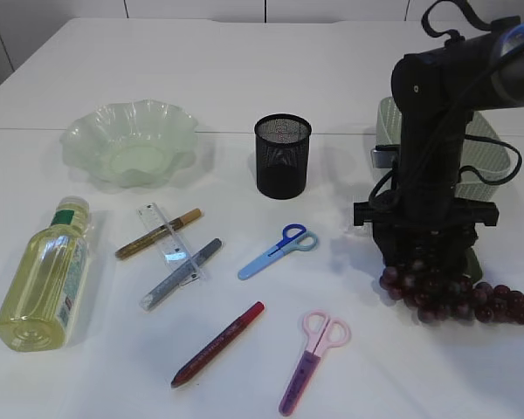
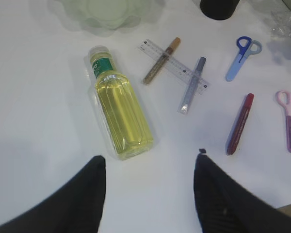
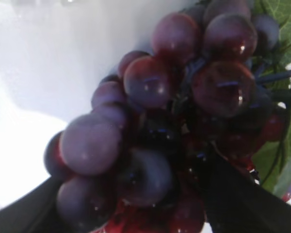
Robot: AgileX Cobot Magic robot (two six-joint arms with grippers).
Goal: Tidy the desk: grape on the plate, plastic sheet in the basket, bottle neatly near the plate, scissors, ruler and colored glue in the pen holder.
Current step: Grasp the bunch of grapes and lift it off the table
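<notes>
A dark purple bunch of grape lies on the table at the right. My right gripper stands down over its left end. In the right wrist view the grape fills the gap and both fingers are still open around it. My left gripper hangs open and empty above the table, just short of the lying yellow bottle. The green plate sits at the back left and the black mesh pen holder at the back middle. The clear ruler lies among the glue pens. The plastic sheet lies beyond the blue scissors.
A pale green basket stands behind the right arm. Blue scissors and pink scissors lie mid-table. Gold, silver and red glue pens lie left of centre.
</notes>
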